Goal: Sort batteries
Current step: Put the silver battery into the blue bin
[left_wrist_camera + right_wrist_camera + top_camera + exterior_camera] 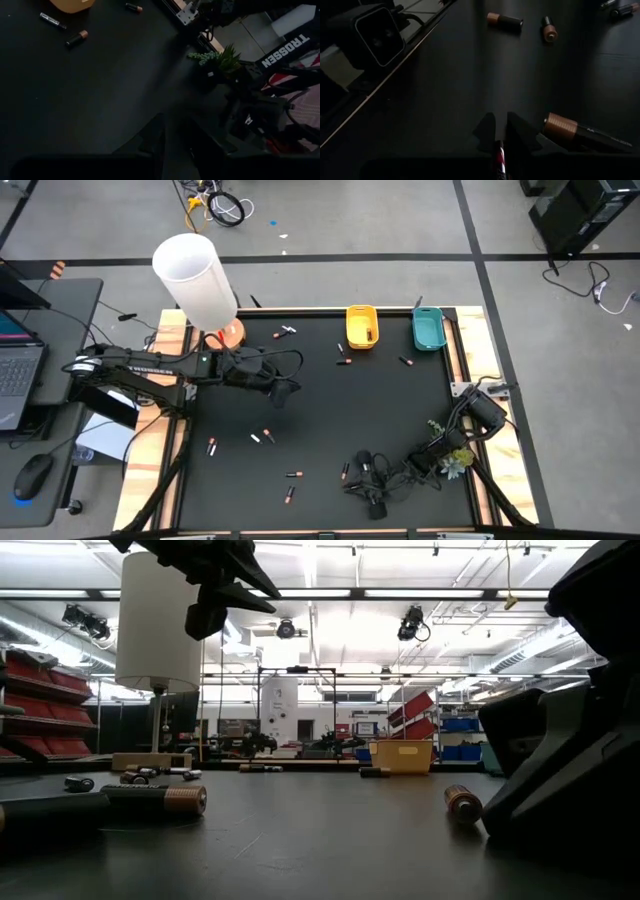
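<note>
r gripper [501,131] low at table's near edge, fingers pinched on thin red battery [499,159]; copper-tip battery [570,129] just beside. l gripper [283,391] raised mid-table, can't tell its state. other batteries [263,437] scattered on black mat [330,410]; yellow tray [361,326], teal tray [428,329] at far edge.

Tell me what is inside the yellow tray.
From above, the yellow tray at the table's far edge holds at least one small dark item near one corner, probably a battery. Its type cannot be made out. In the low view its wall hides the inside entirely.
</note>
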Controlling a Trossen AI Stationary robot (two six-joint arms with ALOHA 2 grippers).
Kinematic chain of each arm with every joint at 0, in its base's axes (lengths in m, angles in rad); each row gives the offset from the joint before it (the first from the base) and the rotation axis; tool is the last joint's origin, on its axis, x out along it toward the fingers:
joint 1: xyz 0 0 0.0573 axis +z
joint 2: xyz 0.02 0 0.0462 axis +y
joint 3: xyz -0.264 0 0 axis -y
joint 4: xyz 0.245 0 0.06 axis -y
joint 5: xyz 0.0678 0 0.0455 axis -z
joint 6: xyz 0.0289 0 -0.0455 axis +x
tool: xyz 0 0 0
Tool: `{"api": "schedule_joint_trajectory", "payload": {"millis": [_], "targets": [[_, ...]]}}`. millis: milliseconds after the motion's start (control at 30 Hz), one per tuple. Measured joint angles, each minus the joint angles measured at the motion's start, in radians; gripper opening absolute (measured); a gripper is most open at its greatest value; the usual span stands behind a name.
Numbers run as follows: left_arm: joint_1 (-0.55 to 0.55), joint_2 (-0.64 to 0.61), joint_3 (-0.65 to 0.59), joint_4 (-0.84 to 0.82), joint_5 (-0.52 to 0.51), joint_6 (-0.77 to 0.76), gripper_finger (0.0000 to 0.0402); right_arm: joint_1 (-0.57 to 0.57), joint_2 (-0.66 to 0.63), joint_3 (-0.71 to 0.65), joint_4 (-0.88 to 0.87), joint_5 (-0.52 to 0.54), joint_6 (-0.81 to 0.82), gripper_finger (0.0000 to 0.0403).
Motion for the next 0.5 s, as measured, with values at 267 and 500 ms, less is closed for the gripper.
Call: {"api": "schedule_joint_trajectory", "payload": {"millis": [267, 500], "targets": [[0.000, 0.000, 0.000, 0.002, 0.000, 0.029, 0.0097, -0.005, -0.083, -0.133, 0.023, -0.014, 0.063, 0.0029], [0.000, 0.000, 0.000, 0.007, -0.001, 0.050, 0.0097, -0.041, -0.311, -0.263, -0.163, 0.036, 0.116, 0.0029]]}}
